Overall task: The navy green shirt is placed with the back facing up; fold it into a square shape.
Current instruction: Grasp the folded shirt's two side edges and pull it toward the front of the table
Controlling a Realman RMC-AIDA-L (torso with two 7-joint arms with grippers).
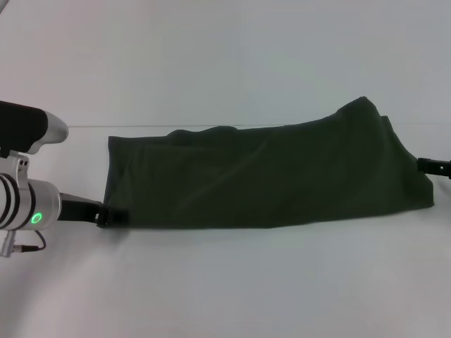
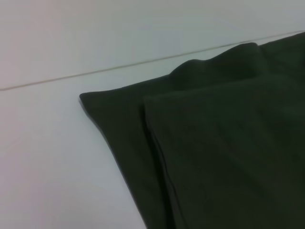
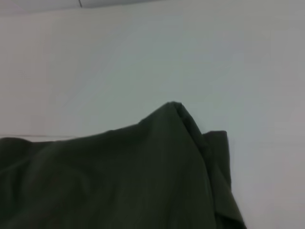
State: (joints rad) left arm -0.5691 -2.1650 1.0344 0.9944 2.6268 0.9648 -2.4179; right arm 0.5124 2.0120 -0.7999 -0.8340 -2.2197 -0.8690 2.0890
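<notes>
Two grippers working | left gripper (image 1: 106, 215) pinching near-left corner of navy green shirt (image 1: 268, 176) | right gripper (image 1: 431, 167) gripping its right edge | shirt lying folded lengthwise across white table (image 1: 232, 282), right end resting on it.

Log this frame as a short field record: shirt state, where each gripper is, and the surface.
shirt: navy green shirt lies as a long folded band across the table, plain side up, layers overlapping at its left end
left gripper: left gripper at the band's near left corner, low at table level
right gripper: right gripper at the band's right end, where the cloth lies on the table
surface: white table
fold stage: not yet square
</notes>
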